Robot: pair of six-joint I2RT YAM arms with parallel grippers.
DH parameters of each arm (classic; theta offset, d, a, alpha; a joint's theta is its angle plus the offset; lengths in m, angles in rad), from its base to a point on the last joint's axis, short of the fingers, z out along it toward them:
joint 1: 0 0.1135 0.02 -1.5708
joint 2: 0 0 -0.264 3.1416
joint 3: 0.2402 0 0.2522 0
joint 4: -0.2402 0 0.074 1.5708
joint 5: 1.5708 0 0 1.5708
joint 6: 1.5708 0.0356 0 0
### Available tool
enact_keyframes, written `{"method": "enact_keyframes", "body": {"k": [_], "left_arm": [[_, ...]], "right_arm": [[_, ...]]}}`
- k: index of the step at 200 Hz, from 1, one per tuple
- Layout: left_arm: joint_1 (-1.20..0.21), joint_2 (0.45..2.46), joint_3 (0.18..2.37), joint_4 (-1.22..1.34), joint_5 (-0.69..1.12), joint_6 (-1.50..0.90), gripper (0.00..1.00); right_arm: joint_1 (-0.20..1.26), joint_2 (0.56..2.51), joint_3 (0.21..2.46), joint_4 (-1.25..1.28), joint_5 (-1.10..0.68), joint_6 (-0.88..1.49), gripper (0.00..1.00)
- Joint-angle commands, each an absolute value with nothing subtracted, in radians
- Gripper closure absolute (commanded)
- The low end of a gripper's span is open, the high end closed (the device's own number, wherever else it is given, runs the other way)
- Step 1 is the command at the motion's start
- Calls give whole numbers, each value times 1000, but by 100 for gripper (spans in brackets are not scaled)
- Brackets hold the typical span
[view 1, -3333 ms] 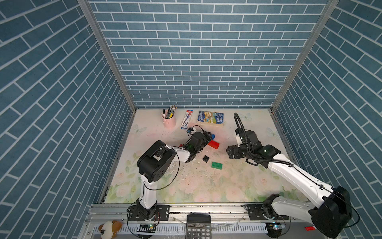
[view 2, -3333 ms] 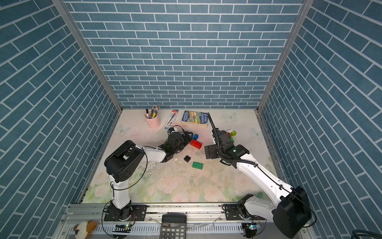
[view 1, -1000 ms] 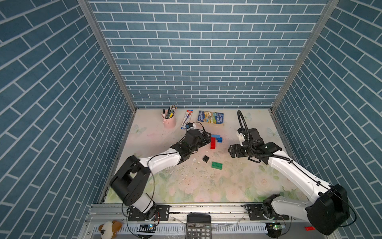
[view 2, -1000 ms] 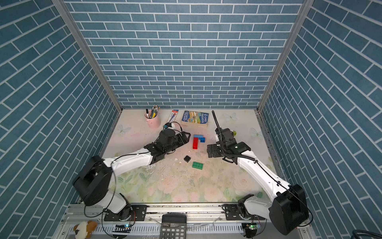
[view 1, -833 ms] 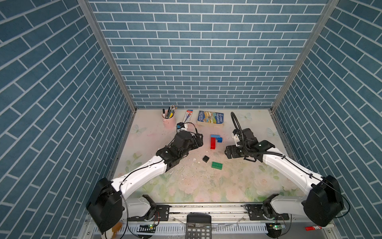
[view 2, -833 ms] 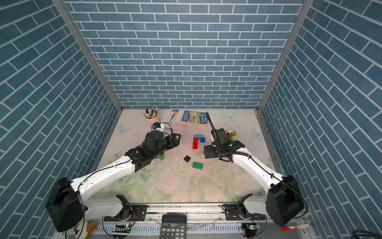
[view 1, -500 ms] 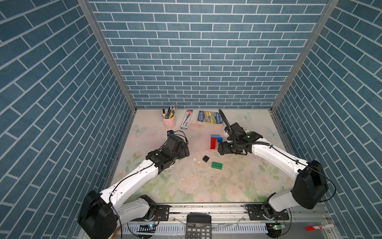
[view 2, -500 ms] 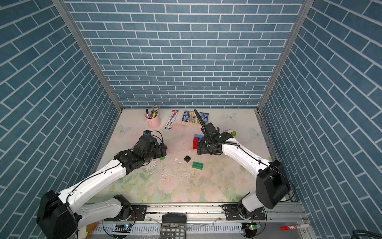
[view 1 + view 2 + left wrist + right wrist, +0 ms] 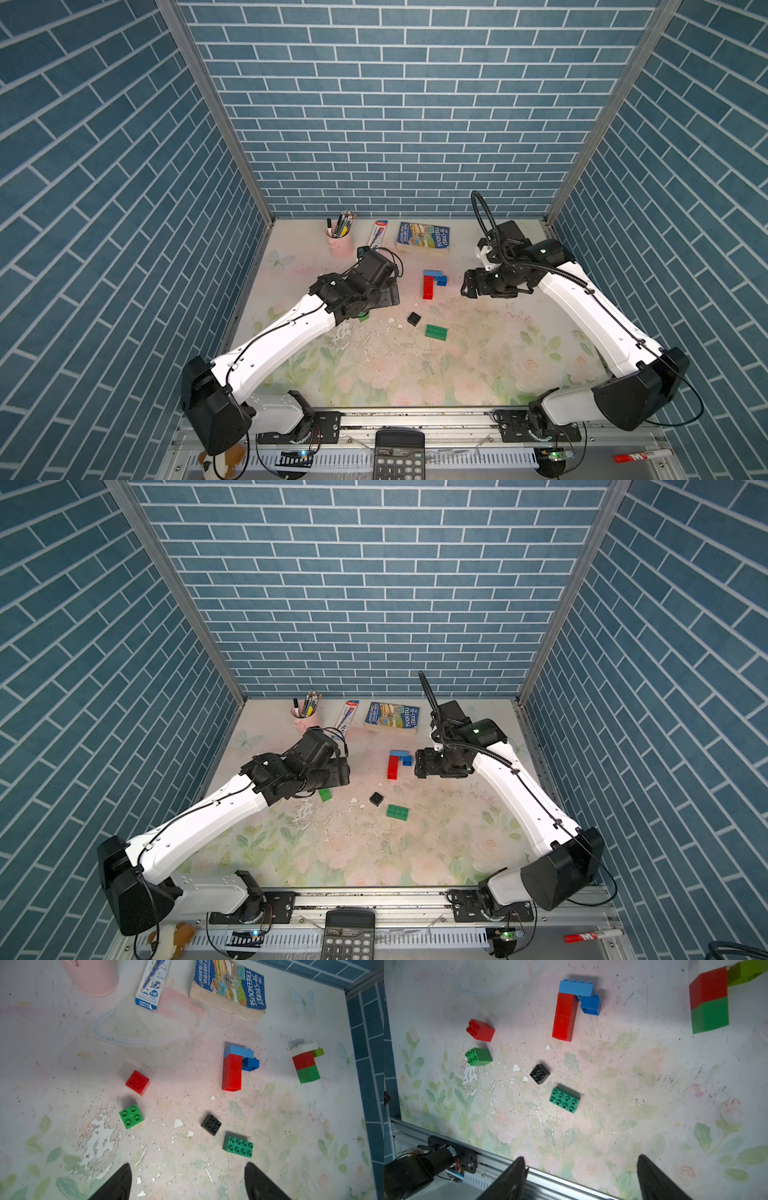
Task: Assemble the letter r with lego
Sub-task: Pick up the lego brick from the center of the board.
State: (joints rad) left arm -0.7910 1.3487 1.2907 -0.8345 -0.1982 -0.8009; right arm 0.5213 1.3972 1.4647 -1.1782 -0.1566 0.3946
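Observation:
The lego lies spread on the floral table. A long red brick joined to a light blue brick and a blue square one [image 9: 430, 282] [image 9: 395, 762] [image 9: 232, 1070] [image 9: 566, 1016] lies flat between my grippers. Loose around it are a black square brick [image 9: 413, 318] [image 9: 211, 1124], a long green brick [image 9: 436, 332] [image 9: 564, 1100], a green square [image 9: 325, 794] [image 9: 131, 1116] and a red square [image 9: 137, 1082]. A white, red, green and lime stack [image 9: 305, 1064] [image 9: 709, 1001] lies apart. My left gripper [image 9: 384, 295] [image 9: 187, 1167] hovers open and empty left of the assembly. On the other side my right gripper [image 9: 469, 286] [image 9: 580, 1159] is also open and empty.
A pink pencil cup [image 9: 337, 239], a pencil packet [image 9: 378, 235] and a paperback book [image 9: 424, 239] stand along the back wall. A calculator [image 9: 399, 453] sits on the front rail. Blue brick walls close in three sides.
My left gripper has drawn back leftward from the red and blue assembly. The right gripper came close to it, then backed off a little to the right. The assembly has been turned; the loose bricks stayed put.

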Motion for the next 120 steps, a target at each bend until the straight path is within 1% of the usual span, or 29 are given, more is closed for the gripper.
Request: {"method": "enact_keyframes", "body": {"k": [1, 18, 37, 74, 101, 120], "left_arm": [[-835, 1428, 1358, -981, -237, -837, 15], [-854, 1467, 1369, -955, -213, -824, 15], [-852, 1490, 1343, -896, -184, -797, 15], [-817, 1569, 1318, -796, -54, -637, 15], [-789, 1588, 1221, -647, 53, -544, 17], [-733, 1605, 1149, -519, 145, -526, 17]], "right_arm": [[512, 1376, 1415, -1243, -203, 353, 19], [508, 1344, 1365, -1220, -206, 379, 20], [508, 1337, 1362, -1226, -180, 386, 22], [508, 1385, 1394, -1186, -198, 476, 25], [510, 1427, 1411, -1135, -248, 583, 28], [515, 1437, 1455, -1157, -197, 627, 29]]}}
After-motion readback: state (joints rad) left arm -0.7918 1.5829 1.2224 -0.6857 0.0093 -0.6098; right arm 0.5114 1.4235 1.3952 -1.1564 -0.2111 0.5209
